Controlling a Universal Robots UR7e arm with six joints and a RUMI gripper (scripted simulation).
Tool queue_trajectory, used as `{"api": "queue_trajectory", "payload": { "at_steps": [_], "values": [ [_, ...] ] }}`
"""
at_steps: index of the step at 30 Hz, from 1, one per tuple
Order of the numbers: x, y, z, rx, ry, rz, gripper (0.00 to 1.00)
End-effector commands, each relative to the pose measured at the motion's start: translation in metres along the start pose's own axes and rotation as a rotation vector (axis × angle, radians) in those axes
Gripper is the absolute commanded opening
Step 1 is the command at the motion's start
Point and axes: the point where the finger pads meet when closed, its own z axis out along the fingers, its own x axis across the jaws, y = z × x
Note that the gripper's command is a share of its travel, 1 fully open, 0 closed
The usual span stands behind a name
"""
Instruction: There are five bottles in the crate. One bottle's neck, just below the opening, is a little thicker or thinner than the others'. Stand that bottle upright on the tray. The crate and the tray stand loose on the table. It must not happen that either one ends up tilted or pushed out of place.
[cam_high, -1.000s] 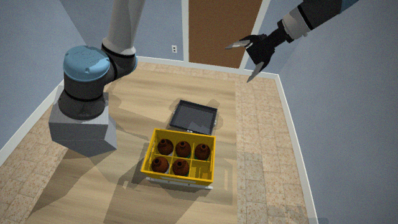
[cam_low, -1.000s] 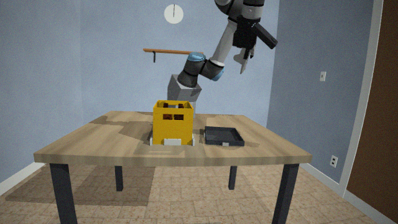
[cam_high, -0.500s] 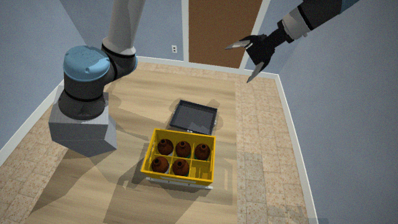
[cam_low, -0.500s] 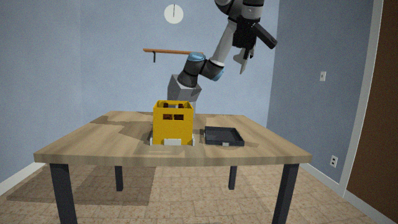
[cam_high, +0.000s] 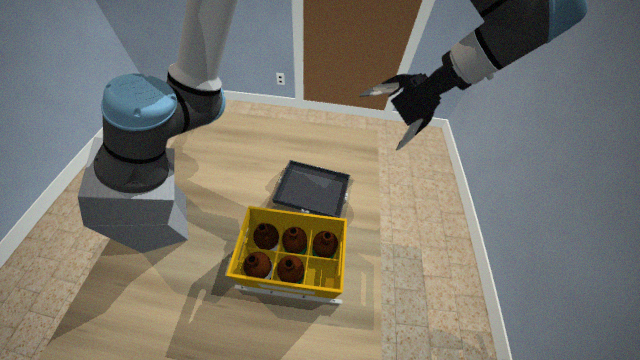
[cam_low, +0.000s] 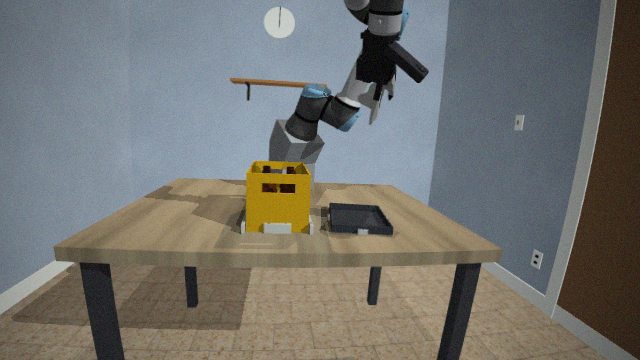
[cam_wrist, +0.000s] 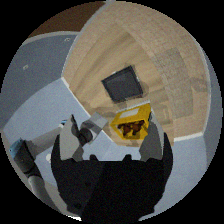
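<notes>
Gripper (cam_high: 381, 122) (cam_low: 381, 110) (cam_wrist: 111, 114) gapes; brown bottles (cam_high: 295, 241) (cam_low: 287, 188) (cam_wrist: 131, 129), apparently round-shouldered, stand in yellow crate (cam_high: 236, 274) (cam_low: 277, 210) (cam_wrist: 142, 110)

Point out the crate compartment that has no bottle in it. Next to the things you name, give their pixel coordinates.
In the top view, the crate's lower-right compartment (cam_high: 322, 274); each of the other five holds a brown bottle.

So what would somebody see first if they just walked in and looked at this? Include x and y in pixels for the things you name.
Probably the bright yellow crate (cam_high: 287, 287) (cam_low: 278, 210) (cam_wrist: 142, 111) on the table, with five brown bottles standing in it and one corner compartment without a bottle. Next, maybe the big robot arm, its end effector (cam_high: 378, 121) (cam_low: 382, 109) (cam_wrist: 111, 114) wide open, high above the table. Beside the crate lies a flat dark tray (cam_high: 312, 189) (cam_low: 357, 218) (cam_wrist: 122, 84).
</notes>
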Motion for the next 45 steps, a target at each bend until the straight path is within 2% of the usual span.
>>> {"api": "queue_trajectory", "payload": {
  "at_steps": [1,10,12,19,27,29,38,45],
  "values": [
    [0.023,0.025,0.008,0.033,0.03,0.013,1.0],
    [0.075,0.106,0.036,0.113,0.124,0.049,1.0],
    [0.075,0.106,0.036,0.113,0.124,0.049,1.0],
    [0.103,0.182,0.065,0.168,0.225,0.08,1.0],
    [0.116,0.258,0.1,0.207,0.345,0.112,1.0],
    [0.116,0.258,0.1,0.207,0.345,0.112,1.0],
    [0.115,0.312,0.132,0.22,0.448,0.138,1.0],
    [0.114,0.328,0.144,0.221,0.483,0.147,1.0]
  ]
}}
